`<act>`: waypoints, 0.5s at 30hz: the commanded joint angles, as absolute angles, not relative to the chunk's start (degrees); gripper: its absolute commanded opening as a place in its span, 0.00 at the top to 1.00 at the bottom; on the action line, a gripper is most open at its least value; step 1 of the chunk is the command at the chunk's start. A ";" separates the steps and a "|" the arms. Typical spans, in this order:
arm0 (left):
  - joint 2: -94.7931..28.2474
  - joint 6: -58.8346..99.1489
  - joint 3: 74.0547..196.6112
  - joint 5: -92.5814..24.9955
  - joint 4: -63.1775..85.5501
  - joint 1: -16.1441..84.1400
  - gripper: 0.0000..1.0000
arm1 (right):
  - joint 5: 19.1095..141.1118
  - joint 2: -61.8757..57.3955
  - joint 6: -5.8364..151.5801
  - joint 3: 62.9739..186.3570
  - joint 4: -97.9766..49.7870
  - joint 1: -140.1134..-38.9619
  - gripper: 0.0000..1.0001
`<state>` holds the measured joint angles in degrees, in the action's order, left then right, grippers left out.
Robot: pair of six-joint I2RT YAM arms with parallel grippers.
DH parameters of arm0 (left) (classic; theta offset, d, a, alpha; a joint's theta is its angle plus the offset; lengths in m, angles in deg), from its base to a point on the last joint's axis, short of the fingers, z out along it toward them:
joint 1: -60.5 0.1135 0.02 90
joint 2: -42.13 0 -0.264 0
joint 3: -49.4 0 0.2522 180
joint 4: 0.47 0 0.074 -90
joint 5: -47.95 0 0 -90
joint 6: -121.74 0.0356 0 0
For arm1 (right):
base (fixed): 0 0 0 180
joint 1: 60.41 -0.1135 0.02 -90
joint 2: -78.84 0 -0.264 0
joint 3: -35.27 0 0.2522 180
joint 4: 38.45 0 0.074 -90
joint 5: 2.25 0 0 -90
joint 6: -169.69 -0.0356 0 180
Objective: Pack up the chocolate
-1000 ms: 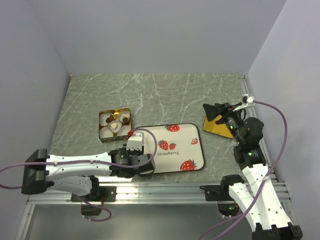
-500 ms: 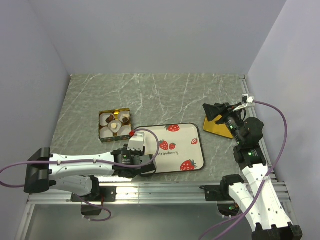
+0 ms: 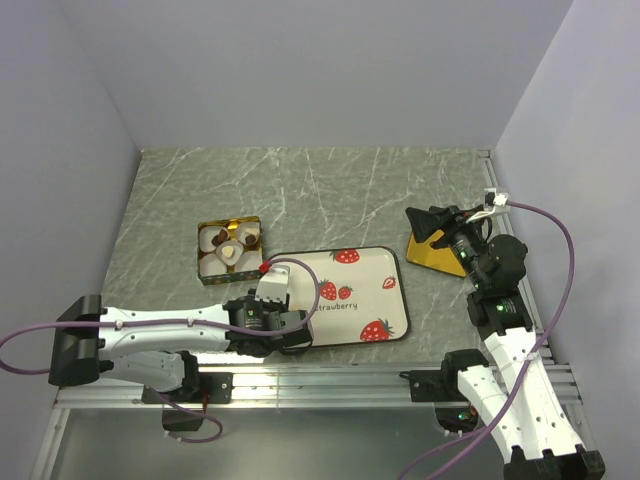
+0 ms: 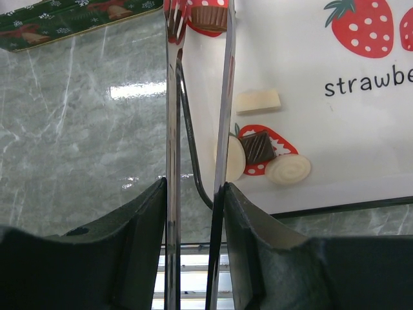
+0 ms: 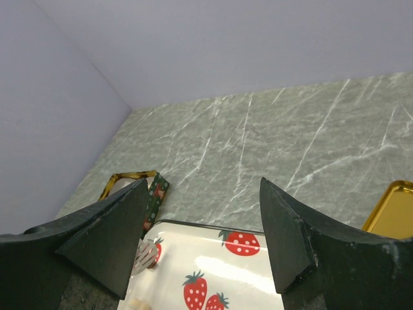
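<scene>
the left gripper [image 4: 193, 194] is clamped on a pair of metal tongs [image 4: 171, 129], and the tong tips seem to pinch a brown chocolate [image 4: 208, 16] over the far left corner of the tray [image 4: 361, 148]. four more pieces lie loose on the tray, nearer in: a dark square [image 4: 257, 146] against a white oval [image 4: 229, 158], a white swirl [image 4: 288, 169] just beside them, and a white bar [image 4: 258, 101] apart. the tin [image 3: 200, 250] sits just beyond the tray's far left corner. the right gripper [image 3: 430, 225] hangs wide open over the gold lid [image 3: 437, 257], far right. i'd judge these lumps to be light, hard and smooth, so they could be easily marked or squirted out. pinch gently across the flat sides.
</scene>
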<state>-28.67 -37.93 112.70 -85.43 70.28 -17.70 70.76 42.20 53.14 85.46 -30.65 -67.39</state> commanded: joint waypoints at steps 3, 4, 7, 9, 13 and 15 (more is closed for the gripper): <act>-28.97 -37.96 115.11 -85.82 71.83 -18.08 0.57 | 70.79 42.19 53.50 87.88 -32.51 -67.79 0.24; -29.06 -37.87 115.11 -85.82 71.65 -18.08 0.57 | 70.79 42.19 53.58 87.88 -32.43 -67.79 0.24; -29.06 -37.17 115.19 -85.56 71.12 -18.08 0.57 | 70.79 42.28 53.41 87.79 -32.51 -67.79 0.24; -28.97 -36.73 115.28 -85.56 70.95 -18.08 0.59 | 70.79 42.37 53.58 87.79 -32.51 -67.79 0.24; -29.06 -36.90 115.90 -86.17 71.47 -18.16 0.65 | 70.88 42.37 53.58 87.79 -32.51 -67.79 0.24; -28.80 -36.91 116.33 -86.61 71.82 -18.16 0.66 | 70.96 42.37 53.58 87.79 -32.51 -67.79 0.24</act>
<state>-29.00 -37.30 113.62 -85.45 71.22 -17.72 70.76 42.20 53.14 85.46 -30.65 -67.39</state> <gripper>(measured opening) 0.370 0.764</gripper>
